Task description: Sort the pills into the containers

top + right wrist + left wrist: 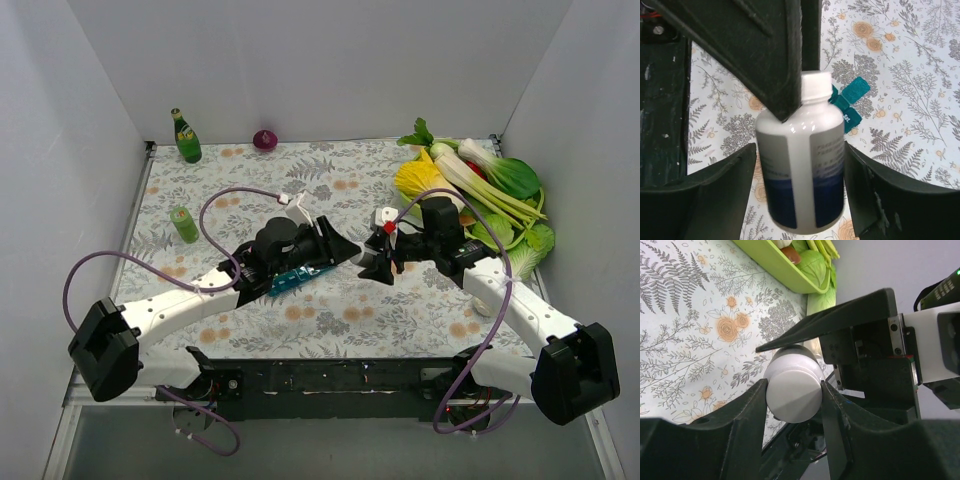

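A white pill bottle with a blue label hangs on its side above the floral mat, between the two arms. My left gripper is shut on its white cap. My right gripper straddles the bottle's body, a finger on each side, not yet gripping it. The containers, a teal strip, lie on the mat under the left arm, partly hidden behind the bottle. The pills are hidden.
A tall green bottle and a purple onion stand at the back. A small green can is at the left. A green tray heaped with vegetables fills the back right.
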